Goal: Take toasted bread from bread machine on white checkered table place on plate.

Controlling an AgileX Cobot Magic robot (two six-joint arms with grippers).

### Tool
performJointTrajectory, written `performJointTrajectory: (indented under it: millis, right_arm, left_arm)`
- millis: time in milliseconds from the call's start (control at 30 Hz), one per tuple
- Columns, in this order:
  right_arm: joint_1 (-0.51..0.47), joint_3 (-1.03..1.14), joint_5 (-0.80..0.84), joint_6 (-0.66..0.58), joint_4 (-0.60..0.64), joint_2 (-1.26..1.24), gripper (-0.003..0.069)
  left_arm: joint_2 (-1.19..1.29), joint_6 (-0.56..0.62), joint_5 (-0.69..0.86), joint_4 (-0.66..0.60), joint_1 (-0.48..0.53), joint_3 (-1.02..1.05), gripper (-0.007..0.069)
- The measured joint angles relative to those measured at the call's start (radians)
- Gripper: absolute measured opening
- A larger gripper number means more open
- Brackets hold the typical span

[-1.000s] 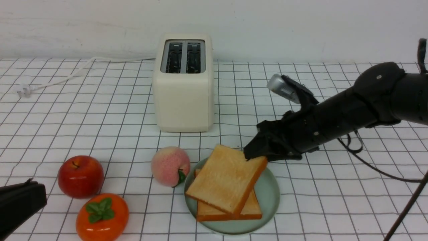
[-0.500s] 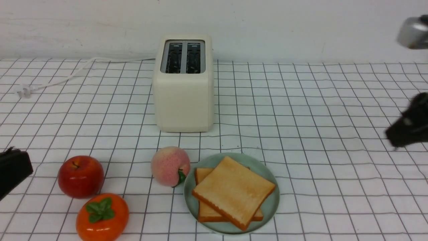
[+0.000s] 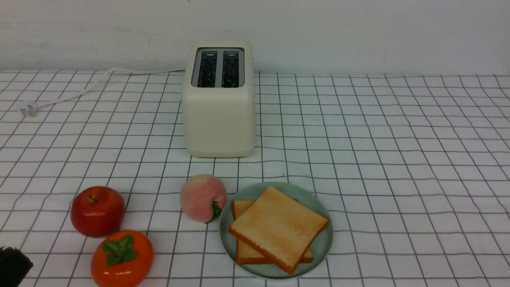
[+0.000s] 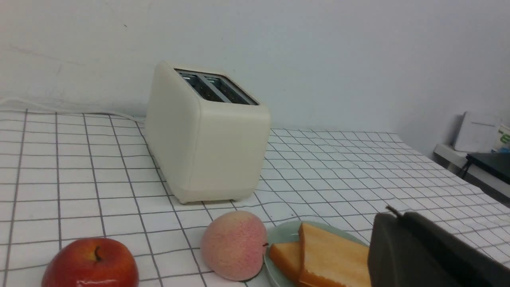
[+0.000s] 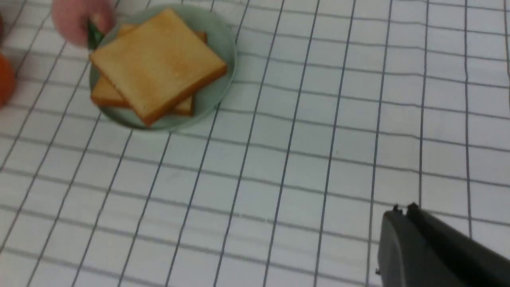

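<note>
Shows two slices of toast [image 3: 279, 229] on the plate [image 3: 323, 243], stacked, with the upper one turned askew over the lower. Brings one corner of the upper slice close to the rim on the right, another close to the rim on the near side – both inside the edge. Leaves a crescent of green plate showing beyond the toast on the far right, and a second one on the near right.

Stands the toaster [image 3: 218, 119] upright behind the plate and a little left, near the wall [image 3: 358, 36], with a strip of cloth [image 3: 398, 179] between toaster and plate. Runs the cord [image 3: 89, 85] off to the left as far as the plug [image 3: 30, 107].

Crowds the plate most on its left, with the peach [image 3: 202, 198] right at the rim; cannot tell whether touching. Sets the apple [image 3: 98, 211] farther left, just behind the persimmon [image 3: 122, 257], with a gap of cloth between that pair and the peach. Opens widest to the right of the plate – broad, bare checks out to the side of the front view.

Keeps both the left gripper [image 4: 398, 215] and the right gripper [image 5: 404, 211] closed, gripping nothing, clear of the toast. Puts the left one at the near left corner of the front view, in front of the apple.
</note>
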Motion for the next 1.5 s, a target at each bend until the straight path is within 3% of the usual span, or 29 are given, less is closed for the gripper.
performJointTrajectory:
  millis: [200,333,433,700,833,1067,1500]
  right_arm:
    - [0.0,0.27,-0.479,0.117,0.022,-0.063,0.0001]
    - [0.0,0.429,-0.689,0.128,0.023,-0.063,0.0002]
    - [0.0,0.511,-0.756,0.129,0.024,-0.063,0.0003]
    - [0.0,0.696,-0.771,0.132,0.013,-0.08,0.0011]
    - [0.0,0.764,-0.8,0.132,-0.061,-0.176,0.0003]
    - [0.0,0.791,-0.705,0.161,-0.241,-0.425,-0.002]
    - [0.0,0.789,-0.699,0.166,-0.261,-0.428,-0.0018]
  left_arm:
    - [0.0,0.0,-0.045,-0.003,0.0,0.1,-0.0013]
    - [0.0,0.0,-0.027,-0.004,0.0,0.135,-0.0013]
    - [0.0,0.0,-0.01,-0.004,0.0,0.156,-0.0013]
    - [0.0,0.0,0.023,-0.004,0.0,0.175,-0.0013]
    - [0.0,0.0,0.024,-0.004,0.0,0.175,-0.0013]
    - [0.0,-0.001,0.029,-0.005,0.0,0.175,-0.0013]
    - [0.0,-0.001,0.029,-0.004,0.0,0.175,-0.0005]
